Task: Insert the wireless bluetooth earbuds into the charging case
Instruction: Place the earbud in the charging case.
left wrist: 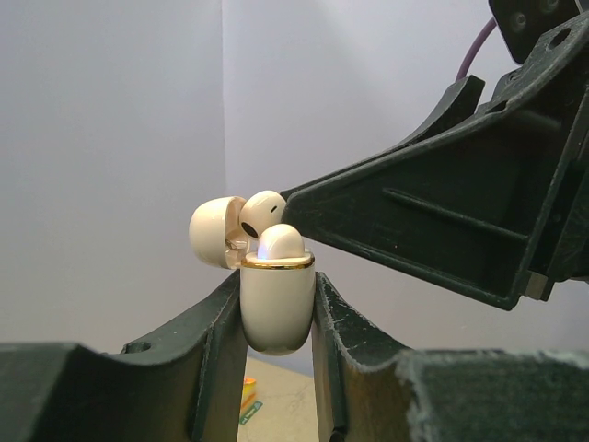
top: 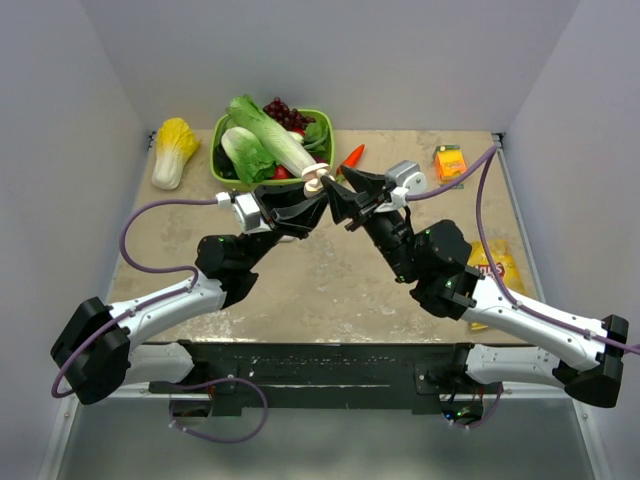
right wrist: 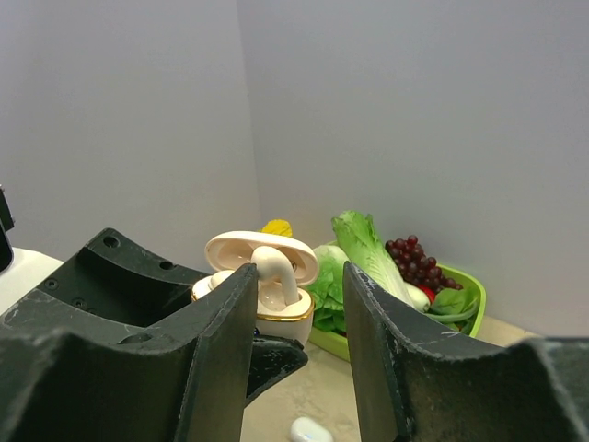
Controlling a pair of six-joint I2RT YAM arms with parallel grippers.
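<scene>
My left gripper [left wrist: 276, 287] is shut on the cream-white charging case [left wrist: 276, 304] and holds it upright in the air, with the lid [left wrist: 213, 232] swung open. One earbud [left wrist: 281, 242] sits in the case with a blue light beside it. A second earbud [right wrist: 274, 271] stands stem-down in the case, with its head above the gold rim. My right gripper [right wrist: 299, 276] is open. Its jaws stand either side of that earbud, and one fingertip [left wrist: 304, 191] touches it. In the top view both grippers meet at the case [top: 316, 178] near the basket.
A green basket [top: 325, 122] of lettuce, grapes and radish stands at the back. A carrot [top: 352, 156] lies beside it, and a yellow cabbage [top: 173, 150] to its left. An orange carton [top: 450, 162] and a yellow packet [top: 497, 268] lie on the right. A small white bit [right wrist: 310, 429] lies on the table below.
</scene>
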